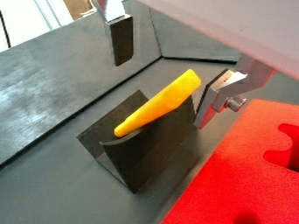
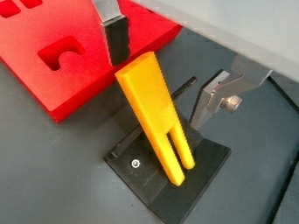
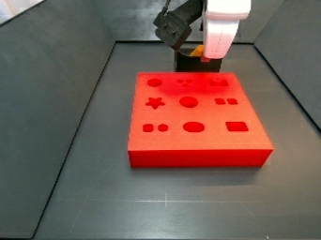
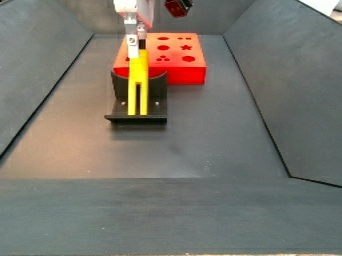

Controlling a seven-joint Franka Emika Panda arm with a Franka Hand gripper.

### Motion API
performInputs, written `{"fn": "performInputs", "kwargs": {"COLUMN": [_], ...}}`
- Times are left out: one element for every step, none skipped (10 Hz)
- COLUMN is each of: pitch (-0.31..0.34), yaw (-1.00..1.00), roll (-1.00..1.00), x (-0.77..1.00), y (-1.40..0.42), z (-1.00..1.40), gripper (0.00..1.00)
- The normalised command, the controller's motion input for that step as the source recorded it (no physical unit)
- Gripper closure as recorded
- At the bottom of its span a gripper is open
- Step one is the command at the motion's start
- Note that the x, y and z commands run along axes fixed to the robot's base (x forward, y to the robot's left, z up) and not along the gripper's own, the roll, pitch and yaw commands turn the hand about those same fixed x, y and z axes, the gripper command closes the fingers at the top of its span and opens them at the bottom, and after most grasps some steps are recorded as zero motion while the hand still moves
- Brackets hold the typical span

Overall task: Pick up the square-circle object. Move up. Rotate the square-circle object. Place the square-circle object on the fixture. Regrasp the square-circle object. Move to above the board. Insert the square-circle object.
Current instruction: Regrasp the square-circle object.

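Observation:
The square-circle object [image 1: 162, 105] [image 2: 155, 109] is a yellow-orange bar with a forked end. It leans tilted on the dark fixture [image 1: 146, 156] [image 2: 158, 179] [image 4: 138, 106], just beside the red board [image 2: 52, 57] [image 4: 177, 58] [image 3: 194, 117]. My gripper [image 1: 165, 87] [image 2: 158, 92] [image 4: 134, 45] is open around the peg's raised end. One finger [image 1: 121, 42] stands on one side of it and the other finger [image 1: 219, 98] on the opposite side. A gap shows between each and the peg. In a side view [image 3: 189, 42] the arm hides the peg.
Dark sloped walls enclose the grey floor [image 4: 174, 150]. The board's cut-out holes [image 3: 189, 101] face up, with the fixture standing close against one of its short sides.

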Motion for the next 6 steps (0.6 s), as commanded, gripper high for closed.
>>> {"fn": "performInputs", "kwargs": {"pitch": [0.208,0.208,0.208,0.208,0.208,0.208], "yaw": [0.06,0.06,0.06,0.06,0.06,0.06], "roll": [-0.02,-0.02,-0.02,-0.02,-0.02,-0.02], "x": [0.08,0.08,0.09,0.09,0.09,0.09], "y": [-0.02,-0.02,-0.02,-0.02,-0.02,-0.02], "z": [0.00,0.00,0.00,0.00,0.00,0.00], "gripper": [0.00,0.00,0.00,0.00,0.00,0.00]}}
